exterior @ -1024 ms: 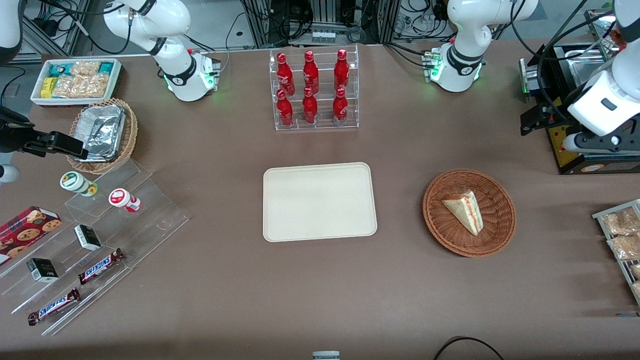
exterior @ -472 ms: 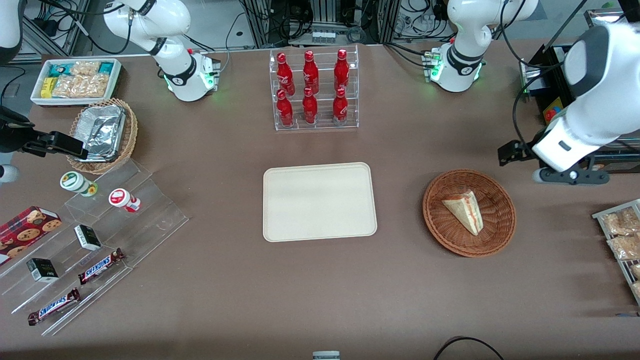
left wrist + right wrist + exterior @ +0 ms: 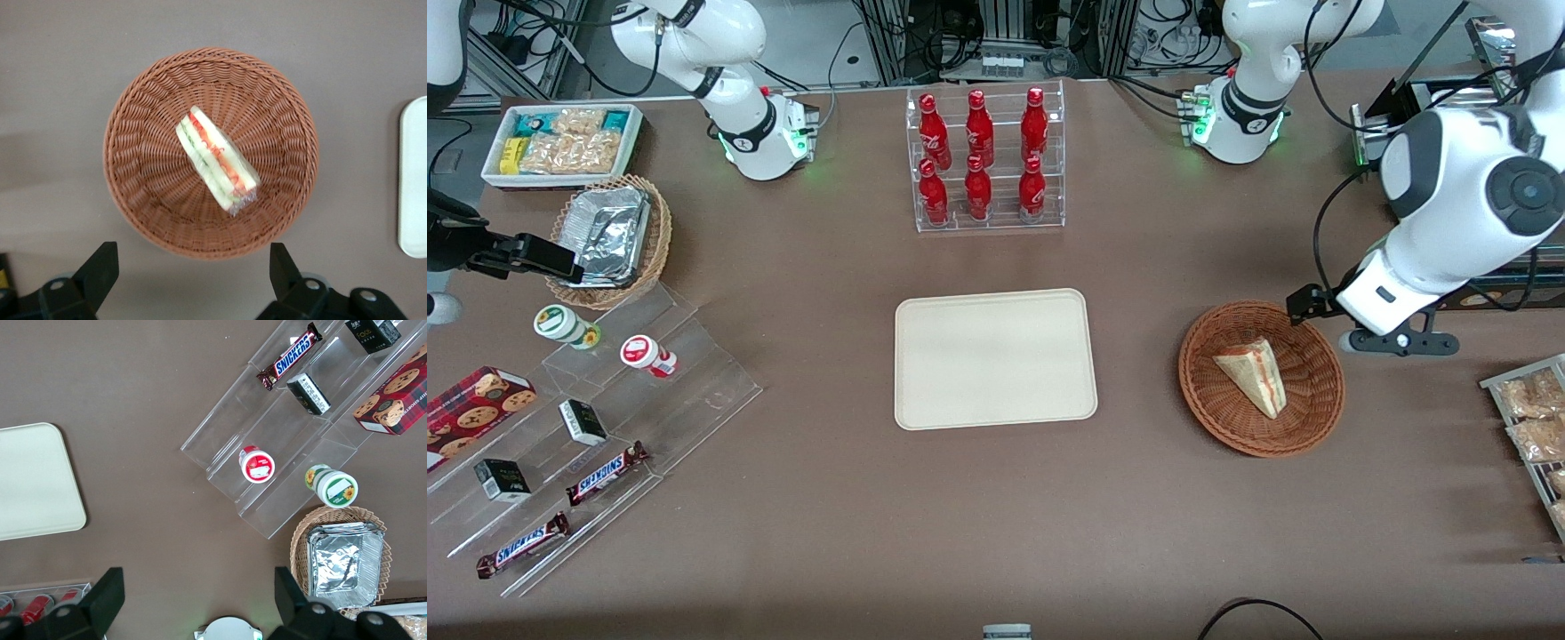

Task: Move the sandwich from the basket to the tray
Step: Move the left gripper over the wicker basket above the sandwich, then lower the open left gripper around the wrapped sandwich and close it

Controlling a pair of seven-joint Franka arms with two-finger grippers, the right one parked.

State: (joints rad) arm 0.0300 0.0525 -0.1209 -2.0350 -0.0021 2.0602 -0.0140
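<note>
Above the table (image 3: 827, 498), the hand (image 3: 193, 280) spread beside basket (image 3: 133, 167), seemingly raised.

White arm (image 3: 1449, 222), black fingers (image 3: 100, 267).

A robotics lab — cable-strewn equipment racks (image 3: 1005, 36) edging the table (image 3: 827, 498).

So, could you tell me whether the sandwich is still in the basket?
Yes, in. The sandwich lies inside the basket; the open gripper hangs above it, touching nothing.
</note>
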